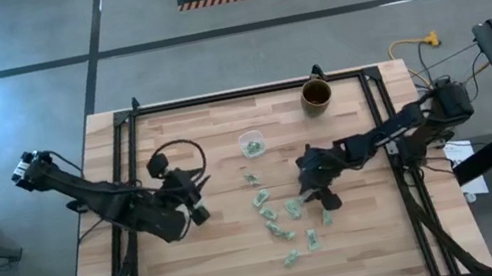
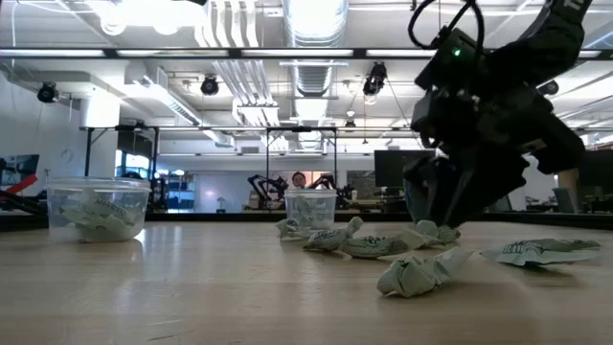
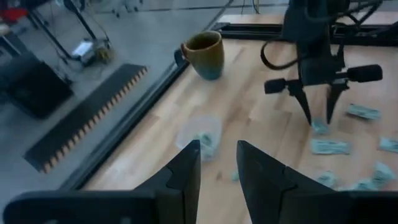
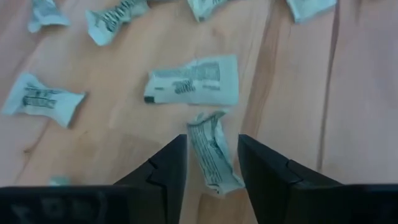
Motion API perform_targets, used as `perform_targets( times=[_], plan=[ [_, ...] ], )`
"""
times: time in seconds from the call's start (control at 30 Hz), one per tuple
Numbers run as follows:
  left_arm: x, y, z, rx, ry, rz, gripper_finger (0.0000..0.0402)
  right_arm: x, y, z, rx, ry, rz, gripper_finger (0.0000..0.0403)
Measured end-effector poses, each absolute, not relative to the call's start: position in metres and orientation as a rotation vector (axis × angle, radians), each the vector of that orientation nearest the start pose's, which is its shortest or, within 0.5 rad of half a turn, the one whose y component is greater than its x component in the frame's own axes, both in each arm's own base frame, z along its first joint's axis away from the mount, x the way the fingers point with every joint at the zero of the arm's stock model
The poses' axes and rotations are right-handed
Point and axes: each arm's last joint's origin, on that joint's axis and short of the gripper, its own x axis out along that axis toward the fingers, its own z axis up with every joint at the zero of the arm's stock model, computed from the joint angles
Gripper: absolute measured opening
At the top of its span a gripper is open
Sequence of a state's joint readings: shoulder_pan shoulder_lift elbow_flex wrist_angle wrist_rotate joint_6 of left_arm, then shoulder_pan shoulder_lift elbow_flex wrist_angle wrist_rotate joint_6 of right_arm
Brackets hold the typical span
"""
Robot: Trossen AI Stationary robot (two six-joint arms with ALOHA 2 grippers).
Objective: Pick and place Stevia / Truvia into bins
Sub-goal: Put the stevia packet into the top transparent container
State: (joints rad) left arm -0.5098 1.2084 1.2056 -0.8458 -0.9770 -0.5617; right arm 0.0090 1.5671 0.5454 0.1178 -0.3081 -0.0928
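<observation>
Sachets: small flat paper Stevia / Truvia packets [image 1: 287, 220], pale green and white with dark print, most crumpled or twisted at the ends; scattered in a loose trail down the middle of the table, from just near of the centre cup toward the near edge.
Sachet under the right gripper: a creased, folded sachet [image 4: 211, 158] lying on the wood between the two dark fingers; a flatter, rectangular packet [image 4: 194, 82] lies just beyond it.
Bins: two small round clear plastic cups, see-through with thin walls. One cup [image 1: 251, 143] stands far of the sachet trail, mid-table; sachets show inside it in the low view. The second cup [image 2: 98, 208] shows at the left of the low view, also holding crumpled sachets.
Right gripper: right gripper [image 4: 212, 163] down at the table over the right part of the sachet trail, jaws parted with the creased sachet between them; I cannot tell whether the fingers touch it.
Left gripper: left gripper [image 3: 219, 167] at the left of the table, well apart from the sachets, jaws a narrow way apart, nothing between them.
Mug: brown-gold glazed mug [image 1: 316, 96] with a handle, opaque, at the far edge.
Table: pale wooden planks [image 1: 219, 275], visible grain, in a black metal frame.
</observation>
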Motion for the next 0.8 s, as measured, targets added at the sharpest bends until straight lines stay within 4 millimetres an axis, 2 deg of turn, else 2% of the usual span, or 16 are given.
perform_targets(
  times=[0.17,0.37,0.53,0.8],
  plan=[
    [0.206,-0.086,0.35,0.058,0.473,0.587,0.0087,0.266,0.011,0.106,0.095,0.922,0.323,0.0136],
    [0.205,-0.086,0.343,0.067,0.486,0.59,0.0087,0.273,0.011,0.099,0.11,0.949,0.314,0.0121],
    [0.207,-0.086,0.34,0.072,0.494,0.592,0.0087,0.273,0.011,0.099,0.108,0.955,0.285,0.009],
    [0.207,-0.086,0.34,0.073,0.494,0.591,0.0087,0.27,0.01,0.109,0.094,0.927,0.252,0.0028]
  ],
)
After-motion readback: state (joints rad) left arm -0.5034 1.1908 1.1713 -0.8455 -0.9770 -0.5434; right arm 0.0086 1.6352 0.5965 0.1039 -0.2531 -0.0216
